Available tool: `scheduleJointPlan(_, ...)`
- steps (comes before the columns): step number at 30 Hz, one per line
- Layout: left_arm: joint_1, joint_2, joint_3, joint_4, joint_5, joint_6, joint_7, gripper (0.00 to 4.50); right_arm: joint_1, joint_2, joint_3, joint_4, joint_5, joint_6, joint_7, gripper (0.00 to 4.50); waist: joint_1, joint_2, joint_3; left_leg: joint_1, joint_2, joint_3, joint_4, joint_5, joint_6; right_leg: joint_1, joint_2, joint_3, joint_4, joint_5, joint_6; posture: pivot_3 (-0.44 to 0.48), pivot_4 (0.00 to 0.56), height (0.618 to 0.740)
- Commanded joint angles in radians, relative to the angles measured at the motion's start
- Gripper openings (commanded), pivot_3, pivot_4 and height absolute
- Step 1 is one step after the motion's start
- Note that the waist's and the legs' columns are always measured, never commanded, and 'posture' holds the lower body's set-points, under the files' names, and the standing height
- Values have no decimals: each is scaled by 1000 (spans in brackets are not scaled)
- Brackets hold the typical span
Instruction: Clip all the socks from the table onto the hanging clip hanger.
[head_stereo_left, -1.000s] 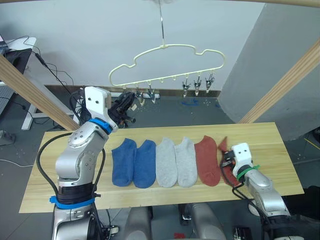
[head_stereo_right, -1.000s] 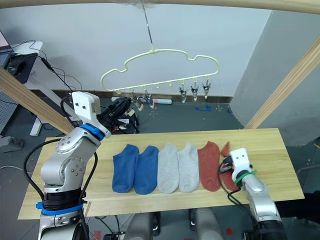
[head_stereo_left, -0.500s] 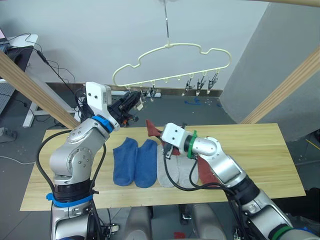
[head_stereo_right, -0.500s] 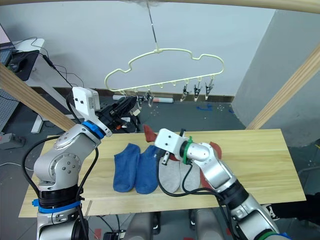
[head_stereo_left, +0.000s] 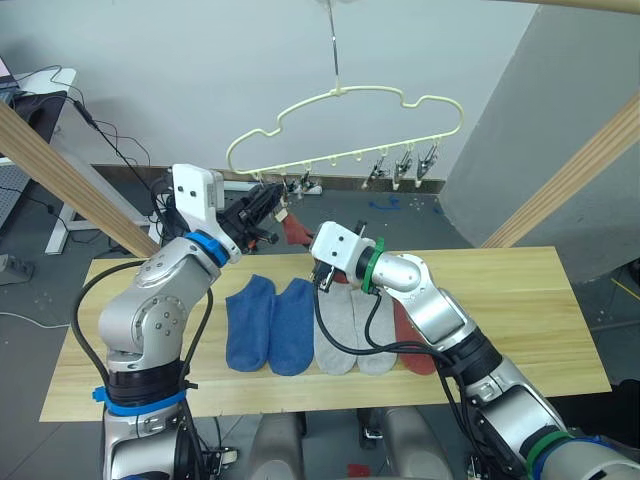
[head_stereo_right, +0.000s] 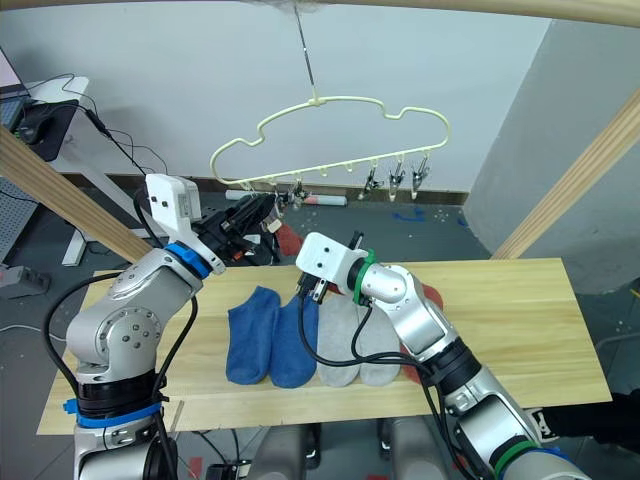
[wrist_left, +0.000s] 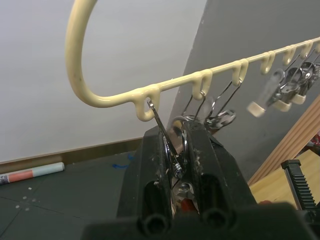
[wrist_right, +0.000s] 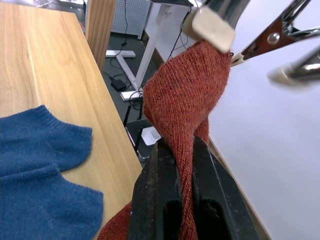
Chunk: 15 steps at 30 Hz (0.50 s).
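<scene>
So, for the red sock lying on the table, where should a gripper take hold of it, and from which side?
Probably the far cuff end, from above. The red sock lies flat on the table, last in the row on the robot's right, against a grey sock. Its right edge is free, so fingers could pinch there without catching the neighbour. The right gripper holds the other red sock.

We see a pale yellow clip hanger (head_stereo_left: 345, 125) w/ grey metal clips (head_stereo_left: 405, 166). On the light yellowish wood table (head_stereo_left: 520, 300) lie two blue socks (head_stereo_left: 270, 325), two light grey socks (head_stereo_left: 352, 335) and one rust red sock (head_stereo_left: 415, 345). Another rust red sock (wrist_right: 182, 107) sits betw. black jaws, plain knit, no pattern.
</scene>
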Motion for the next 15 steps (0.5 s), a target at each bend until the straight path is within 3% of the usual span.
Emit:
scheduleJointPlan(1, -4, -9, -4, -40, -7, -21, 4, 230, -24, 23, 4, -27, -5, -32, 0, 0, 0, 0, 0, 0, 0, 0, 0, 0, 0, 0, 0, 0, 0, 0, 0, -77, 296, 740)
scheduleJointPlan(14, 24, -12, 13, -55, -35, 7, 18, 230, -46, 57, -9, 6, -7, -47, -15, 0, 0, 0, 0, 0, 0, 0, 0, 0, 0, 0, 0, 0, 1, 1, -2, -68, 295, 740)
scheduleJointPlan(15, 28, -14, 17, -55, -37, 9, 26, 580, -45, 57, -9, 5, -7, -47, -15, 0, 0, 0, 0, 0, 0, 0, 0, 0, 0, 0, 0, 0, 1, 1, -2, -68, 295, 740)
